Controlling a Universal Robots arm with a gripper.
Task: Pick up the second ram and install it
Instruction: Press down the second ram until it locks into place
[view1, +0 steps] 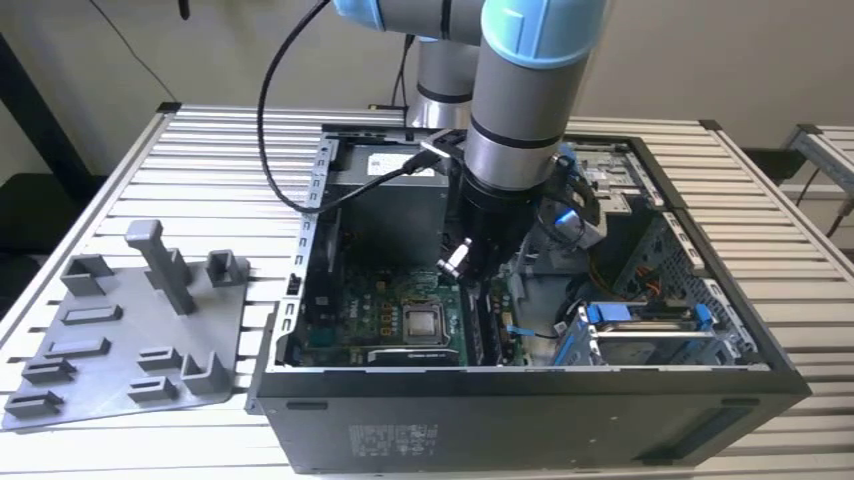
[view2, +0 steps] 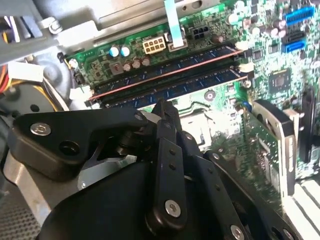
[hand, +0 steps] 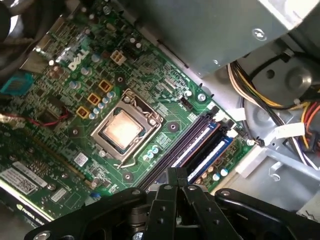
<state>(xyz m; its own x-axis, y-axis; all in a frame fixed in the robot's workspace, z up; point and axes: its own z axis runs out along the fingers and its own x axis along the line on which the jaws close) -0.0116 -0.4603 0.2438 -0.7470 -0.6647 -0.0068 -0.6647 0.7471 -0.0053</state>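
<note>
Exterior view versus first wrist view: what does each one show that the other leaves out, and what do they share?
Exterior view: the grey tray on the slatted table, the arm reaching down into the open case, and the blue drive clips.
First wrist view: the white latches at the ends of the memory slots.
Both: the motherboard, its CPU, and the gripper above the slots.

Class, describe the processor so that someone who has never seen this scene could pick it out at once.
Look inside the open computer case at the green motherboard. Near the board's middle sits the processor, a square metal plate in a silver latch frame, unlike the long dark memory slots beside it.
</note>
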